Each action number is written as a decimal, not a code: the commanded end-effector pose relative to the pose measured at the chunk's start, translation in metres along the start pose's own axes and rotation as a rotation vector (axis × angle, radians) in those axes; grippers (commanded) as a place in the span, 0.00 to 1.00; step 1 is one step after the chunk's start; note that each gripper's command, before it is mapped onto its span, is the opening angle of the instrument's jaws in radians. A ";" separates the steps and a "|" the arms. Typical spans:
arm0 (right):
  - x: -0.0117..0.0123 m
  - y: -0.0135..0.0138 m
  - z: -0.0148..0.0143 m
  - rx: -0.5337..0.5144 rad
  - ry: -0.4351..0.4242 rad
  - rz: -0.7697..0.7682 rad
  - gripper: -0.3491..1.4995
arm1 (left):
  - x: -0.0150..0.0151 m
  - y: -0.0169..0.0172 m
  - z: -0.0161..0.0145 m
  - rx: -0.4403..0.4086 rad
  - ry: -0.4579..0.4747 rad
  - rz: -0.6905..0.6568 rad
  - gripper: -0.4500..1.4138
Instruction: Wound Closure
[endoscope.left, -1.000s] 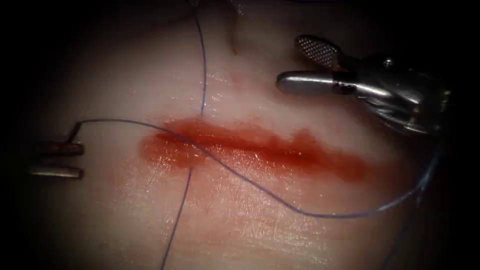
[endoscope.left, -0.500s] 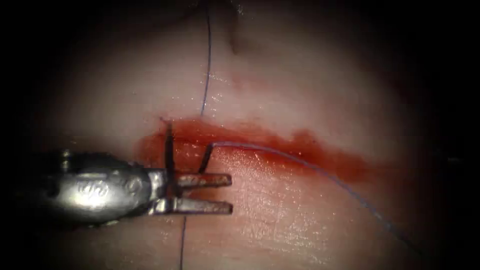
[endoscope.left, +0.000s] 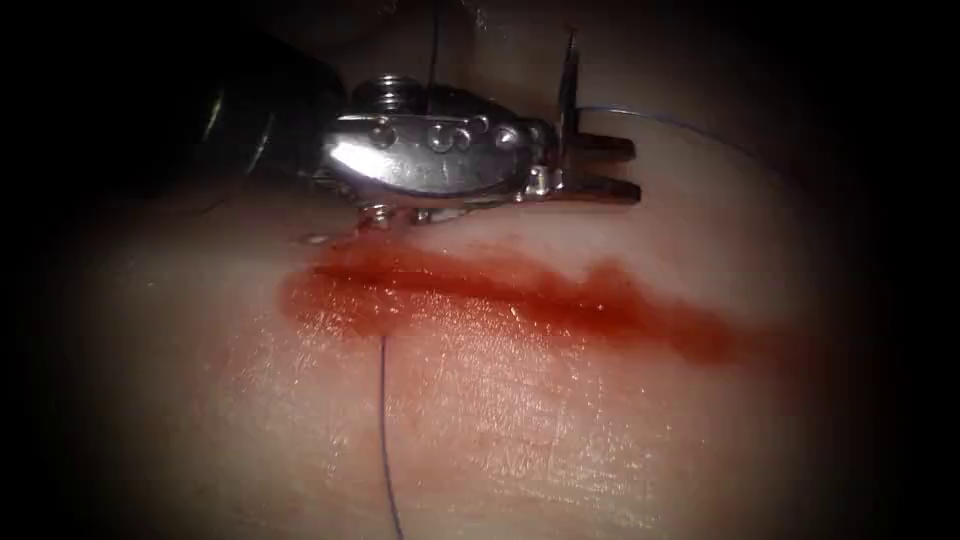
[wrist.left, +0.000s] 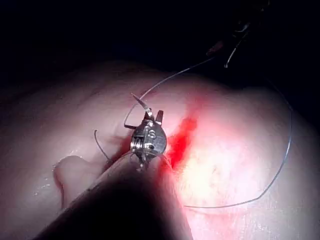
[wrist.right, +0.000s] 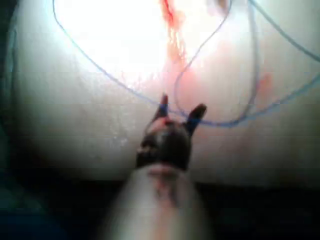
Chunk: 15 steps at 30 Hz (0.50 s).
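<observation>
The left tool (endoscope.left: 605, 168) grips the needle (endoscope.left: 567, 75) at its jaws' base, clear of the tissue (endoscope.left: 520, 420); the right tool's (wrist.right: 180, 114) jaws gape, empty, thread (wrist.right: 100, 67) beyond them.

The left tool (endoscope.left: 600, 168) is blocking the tissue (endoscope.left: 560, 430) toward twelve o'clock; thread (endoscope.left: 384, 430) is crossing six o'clock, leaving three o'clock passable.
</observation>
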 end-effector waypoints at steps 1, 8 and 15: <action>-0.0009 -0.0011 0.0006 0.006 0.000 0.002 0.84 | -0.0008 0.0000 0.0016 -0.002 0.000 0.004 0.00; -0.0013 -0.0019 0.0004 0.004 0.002 -0.001 0.84 | -0.0032 -0.0025 0.0069 -0.011 -0.002 -0.027 0.18; -0.0015 -0.0025 0.0010 0.015 0.010 -0.002 0.84 | -0.0042 -0.0035 0.0078 -0.013 -0.007 -0.151 0.76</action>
